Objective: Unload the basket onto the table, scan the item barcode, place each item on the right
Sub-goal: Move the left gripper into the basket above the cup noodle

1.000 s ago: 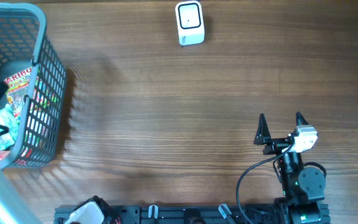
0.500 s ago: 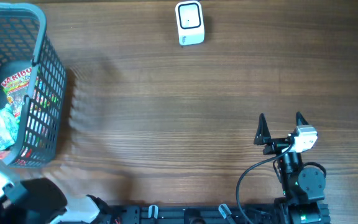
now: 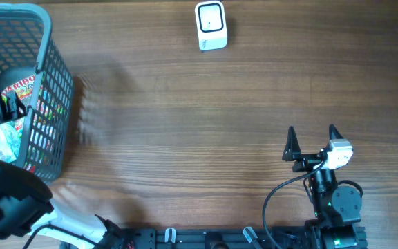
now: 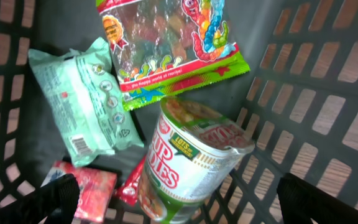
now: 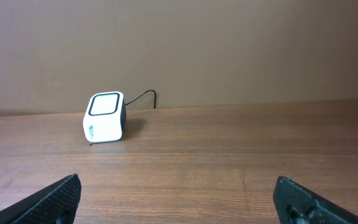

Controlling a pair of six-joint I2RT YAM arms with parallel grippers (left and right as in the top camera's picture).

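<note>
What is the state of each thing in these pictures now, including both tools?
basket: upright, partly filled.
cup noodles: lid on, tilted inside the basket.
gummy bag: lying inside the basket.
green packet: lying inside the basket.
scanner: standing on the table, untouched.
left tool: open, empty, over the basket's contents.
right tool: open, empty, facing the scanner.
</note>
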